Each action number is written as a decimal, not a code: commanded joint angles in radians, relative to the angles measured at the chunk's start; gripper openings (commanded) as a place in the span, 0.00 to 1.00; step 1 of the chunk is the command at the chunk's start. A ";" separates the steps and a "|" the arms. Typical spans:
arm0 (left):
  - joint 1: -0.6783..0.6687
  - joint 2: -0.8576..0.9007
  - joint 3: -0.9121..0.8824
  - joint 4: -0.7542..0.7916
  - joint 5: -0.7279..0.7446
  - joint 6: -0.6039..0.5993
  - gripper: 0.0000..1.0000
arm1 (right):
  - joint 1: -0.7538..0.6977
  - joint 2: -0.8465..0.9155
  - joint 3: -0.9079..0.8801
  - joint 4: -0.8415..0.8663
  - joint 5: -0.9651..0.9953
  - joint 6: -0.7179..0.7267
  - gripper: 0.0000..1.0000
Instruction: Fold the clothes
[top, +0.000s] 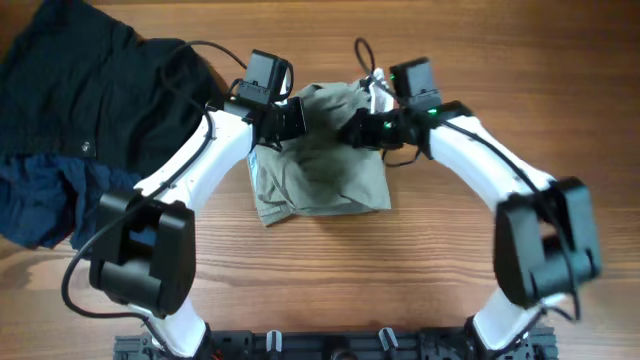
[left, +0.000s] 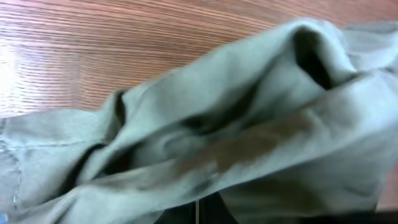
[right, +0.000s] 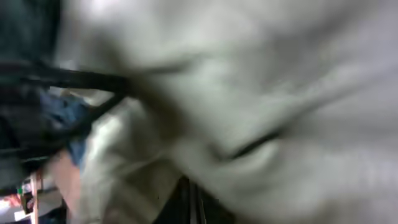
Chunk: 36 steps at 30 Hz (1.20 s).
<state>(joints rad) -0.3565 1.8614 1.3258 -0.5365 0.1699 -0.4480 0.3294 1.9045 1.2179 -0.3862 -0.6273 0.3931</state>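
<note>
Pale khaki-grey cloth, the clothes (top: 320, 160), lies in a rumpled, roughly square heap at the middle of a wooden counter (top: 420, 280). Its near edge is fairly straight, and its far edge is bunched up into a soft peak.

Two white robot arms curve in from the near side and reach over the cloth, with a gap between them. The left fingers (top: 290, 118) sit on the garment's far left part. The right fingers (top: 352, 128) sit on its far right part, near the peak. Both are dark and pressed in among the folds, and both pairs are closed.

The left wrist camera sees the khaki cloth up close, creased into deep folds. A stitched seam shows at the lower left, and bare wood grain lies behind. Only a sliver of dark hardware shows at the bottom edge. The right wrist camera is almost filled with the same pale cloth, heavily blurred.

A black garment (top: 90, 90) is spread over the far left corner of the counter, apart from the khaki heap. A navy blue garment (top: 40, 205) lies crumpled just below it, touching its near edge.
</note>
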 joint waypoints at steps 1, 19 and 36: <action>0.005 0.049 -0.004 0.004 -0.079 -0.006 0.04 | 0.008 0.123 -0.015 -0.003 -0.001 -0.001 0.04; 0.008 0.198 -0.011 -0.005 -0.086 -0.005 0.04 | -0.241 0.200 0.005 -0.105 -0.004 -0.110 0.04; 0.033 0.198 -0.011 0.006 -0.042 -0.032 0.04 | 0.013 -0.119 -0.025 -0.211 -0.089 -0.107 0.04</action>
<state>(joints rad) -0.3504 2.0281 1.3262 -0.5285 0.1177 -0.4526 0.2916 1.7481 1.2224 -0.6510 -0.7593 0.2089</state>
